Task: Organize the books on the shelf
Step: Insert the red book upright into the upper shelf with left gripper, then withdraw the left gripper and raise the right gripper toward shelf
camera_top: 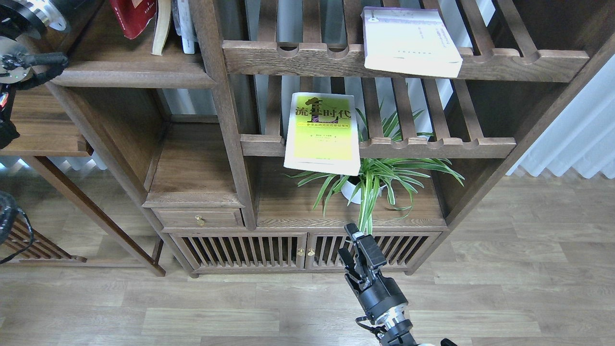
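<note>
The right arm (pixel 384 307) rises from the bottom edge of the frame, a little right of centre, and leans slightly up and to the left. Its gripper (pixel 354 247) sits at the top end with the two black fingers standing a little apart and nothing between them. At the upper left edge only a silver-and-black part of the left arm (pixel 21 29) shows, and its gripper is outside the frame.

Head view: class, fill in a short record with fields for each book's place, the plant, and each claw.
yellow-green book: flat on lower slatted rack, overhanging its front rail
white book: flat on upper slatted rack, overhanging
dark red book: tilted above the solid shelf, top left
plant: potted, below the yellow-green book
right claw: open, empty, low in front of the cabinet
left claw: not visible
</note>
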`<move>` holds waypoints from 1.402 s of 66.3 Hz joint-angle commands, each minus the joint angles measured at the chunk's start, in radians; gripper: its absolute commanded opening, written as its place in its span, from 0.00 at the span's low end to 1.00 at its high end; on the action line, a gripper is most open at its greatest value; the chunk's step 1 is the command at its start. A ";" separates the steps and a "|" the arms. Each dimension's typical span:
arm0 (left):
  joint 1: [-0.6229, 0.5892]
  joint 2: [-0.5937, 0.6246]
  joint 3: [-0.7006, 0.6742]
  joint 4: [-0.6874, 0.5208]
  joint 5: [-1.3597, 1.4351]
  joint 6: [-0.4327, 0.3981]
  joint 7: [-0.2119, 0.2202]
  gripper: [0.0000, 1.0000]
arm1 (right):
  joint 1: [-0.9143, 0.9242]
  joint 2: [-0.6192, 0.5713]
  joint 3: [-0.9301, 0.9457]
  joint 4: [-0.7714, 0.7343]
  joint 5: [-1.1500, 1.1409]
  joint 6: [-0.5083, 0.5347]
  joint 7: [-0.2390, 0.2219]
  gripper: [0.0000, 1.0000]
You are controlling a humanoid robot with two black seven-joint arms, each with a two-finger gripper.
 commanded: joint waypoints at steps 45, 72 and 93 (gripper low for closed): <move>-0.054 -0.001 -0.090 -0.035 -0.013 0.000 -0.019 0.54 | -0.003 0.000 0.000 0.000 0.000 0.000 0.000 0.99; -0.038 0.034 -0.095 -0.158 -0.122 0.000 0.019 0.68 | 0.000 0.000 0.002 0.021 0.001 0.000 -0.009 0.99; 0.167 0.195 -0.095 -0.502 -0.349 0.000 0.141 0.71 | 0.005 0.000 0.026 0.043 0.003 0.000 -0.018 0.99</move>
